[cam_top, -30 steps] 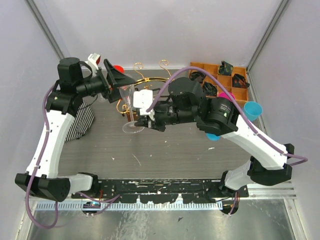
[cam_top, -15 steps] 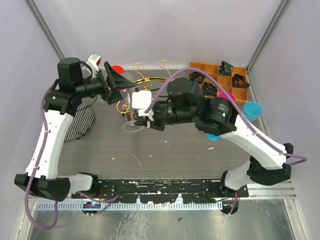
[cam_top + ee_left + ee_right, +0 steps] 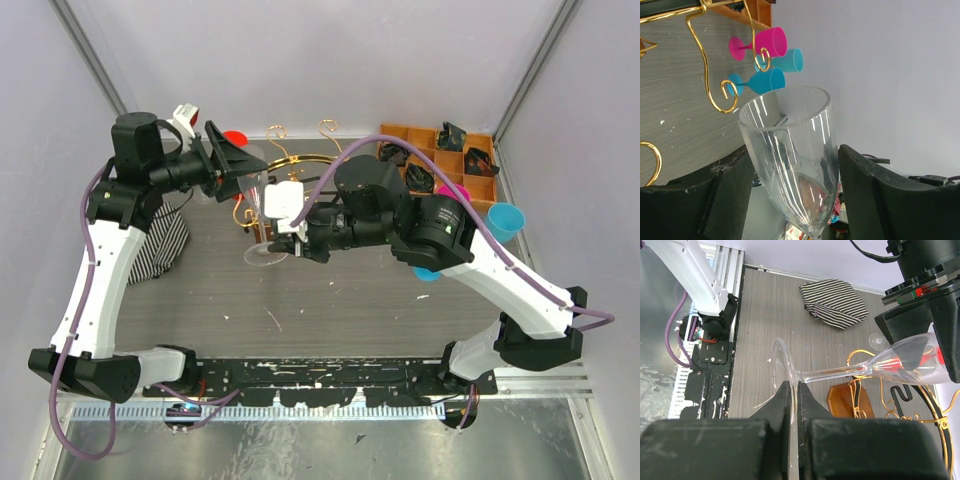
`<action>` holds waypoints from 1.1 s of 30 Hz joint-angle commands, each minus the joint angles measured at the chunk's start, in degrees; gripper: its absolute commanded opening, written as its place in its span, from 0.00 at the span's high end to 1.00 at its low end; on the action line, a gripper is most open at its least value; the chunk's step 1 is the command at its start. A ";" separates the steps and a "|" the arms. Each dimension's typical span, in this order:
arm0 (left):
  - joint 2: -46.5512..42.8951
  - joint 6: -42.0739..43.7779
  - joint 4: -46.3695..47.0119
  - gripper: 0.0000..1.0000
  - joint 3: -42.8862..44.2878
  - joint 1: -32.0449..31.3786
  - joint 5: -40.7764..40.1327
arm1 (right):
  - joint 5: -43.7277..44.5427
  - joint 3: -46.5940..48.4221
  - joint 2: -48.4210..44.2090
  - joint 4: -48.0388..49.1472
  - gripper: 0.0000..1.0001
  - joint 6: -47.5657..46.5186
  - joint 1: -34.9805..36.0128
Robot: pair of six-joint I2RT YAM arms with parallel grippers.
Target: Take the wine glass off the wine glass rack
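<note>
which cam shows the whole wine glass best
Right wrist: the wine glass shows in full, foot, stem and bowl, its foot pinched in the right gripper. Left wrist shows only the bowl; top external shows it half hidden under the arms.

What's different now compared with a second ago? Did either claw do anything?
The left gripper stayed in place and narrowed its fingers around the bowl of the wine glass; whether they already press on it is unclear. The right gripper stayed clamped on the glass's foot, and the glass still lies sideways at the rack. Nothing was let go.
</note>
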 commanded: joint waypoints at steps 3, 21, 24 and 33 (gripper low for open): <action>-0.31 -0.19 3.29 0.30 0.15 -0.08 0.19 | -1.16 0.58 -2.40 3.98 0.99 0.02 0.25; -4.08 13.50 -2.99 0.38 1.45 4.76 -8.43 | 8.42 -6.54 -8.93 9.87 0.18 4.61 0.25; -4.78 17.93 -3.75 0.38 1.35 7.44 -9.50 | 12.58 -9.77 -12.46 12.55 0.10 4.58 0.25; -2.85 39.19 -14.61 0.36 8.29 9.79 -11.75 | 21.80 -13.03 -15.15 12.69 0.04 3.71 0.25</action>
